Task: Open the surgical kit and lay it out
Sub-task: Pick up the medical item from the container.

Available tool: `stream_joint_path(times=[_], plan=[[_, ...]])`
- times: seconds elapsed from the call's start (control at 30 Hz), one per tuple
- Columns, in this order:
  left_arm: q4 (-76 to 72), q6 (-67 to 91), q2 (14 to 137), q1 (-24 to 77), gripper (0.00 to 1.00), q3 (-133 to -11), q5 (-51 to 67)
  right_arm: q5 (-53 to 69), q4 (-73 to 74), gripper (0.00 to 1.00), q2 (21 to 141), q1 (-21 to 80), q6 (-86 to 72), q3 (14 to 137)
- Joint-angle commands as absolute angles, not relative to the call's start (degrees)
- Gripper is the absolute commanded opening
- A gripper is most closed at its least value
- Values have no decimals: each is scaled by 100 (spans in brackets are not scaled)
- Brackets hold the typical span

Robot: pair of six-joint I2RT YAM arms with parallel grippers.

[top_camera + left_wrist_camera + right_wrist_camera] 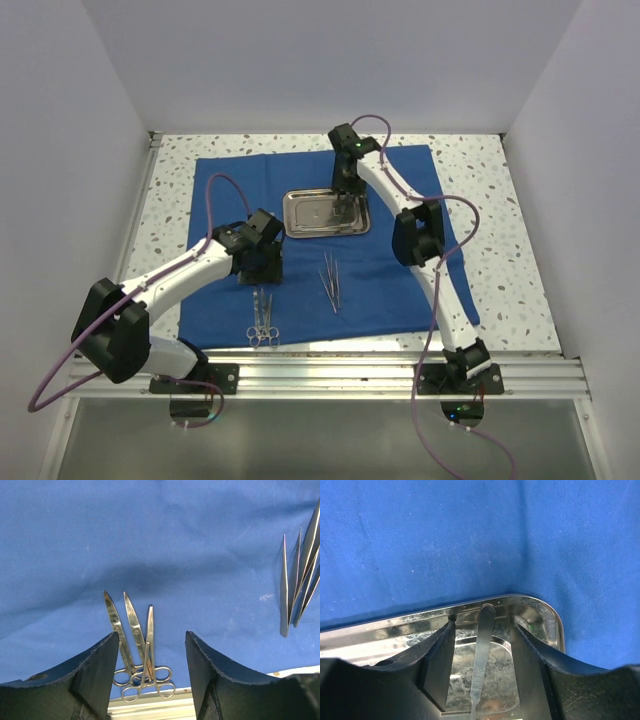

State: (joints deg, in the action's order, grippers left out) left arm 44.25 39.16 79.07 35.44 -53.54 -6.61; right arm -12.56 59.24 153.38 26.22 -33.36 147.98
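Note:
The royal-blue cloth (230, 190) lies spread flat on the table. The steel tray (300, 228) sits on it at the back middle. My right gripper (343, 207) is open, fingers down inside the tray (545, 611), with a thin flat silver handle (482, 650) lying untouched between them. Scissors and ring-handled forceps (263, 325) lie together near the cloth's front edge. Several tweezers (331, 283) lie in the middle. My left gripper (262, 270) is open and empty above the cloth (150, 540), just behind the scissors and forceps (135, 640); the tweezers (300, 585) are at its right.
An aluminium rail (330, 375) runs along the near edge, close to the scissors' handles. Speckled tabletop (500, 260) shows around the cloth. White walls close in the back and both sides. Purple cables (225, 190) loop above the arms.

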Motion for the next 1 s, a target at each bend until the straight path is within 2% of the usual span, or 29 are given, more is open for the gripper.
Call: stream_joint_path(times=[0.0, 0.1, 0.13, 0.2, 0.23, 0.37, 0.57, 0.83, 0.97], plan=[[4237, 3735, 7813, 3577, 60, -5388, -598, -1538, 6354, 51, 15943, 2794, -3287, 14871], [4061, 3762, 7857, 3560, 60, -5309, -423, -1687, 6469, 41, 15926, 2847, -3243, 14880], [4026, 3753, 7866, 3560, 60, -5282, -396, -1644, 6582, 30, 15943, 2839, -3295, 14923], [3964, 3727, 7849, 3525, 60, -5238, -352, -1626, 6740, 22, 16013, 2839, -3322, 15037], [3929, 3700, 7814, 3507, 60, -5203, -343, -1513, 6776, 15, 16031, 2830, -3340, 15055], [3850, 3613, 7770, 3384, 60, -5142, -281, -1275, 6882, 0, 16084, 2821, -3419, 15082], [3814, 3437, 7796, 3261, 60, -5124, -237, -1020, 6637, 0, 15637, 2821, -3437, 14872], [3981, 3243, 7945, 3243, 60, -5588, -378, -1221, 6381, 0, 14205, 2584, -3367, 14485], [4069, 3191, 8156, 3243, 59, -6028, -466, -1362, 6355, 0, 13335, 2558, -3191, 13862]])
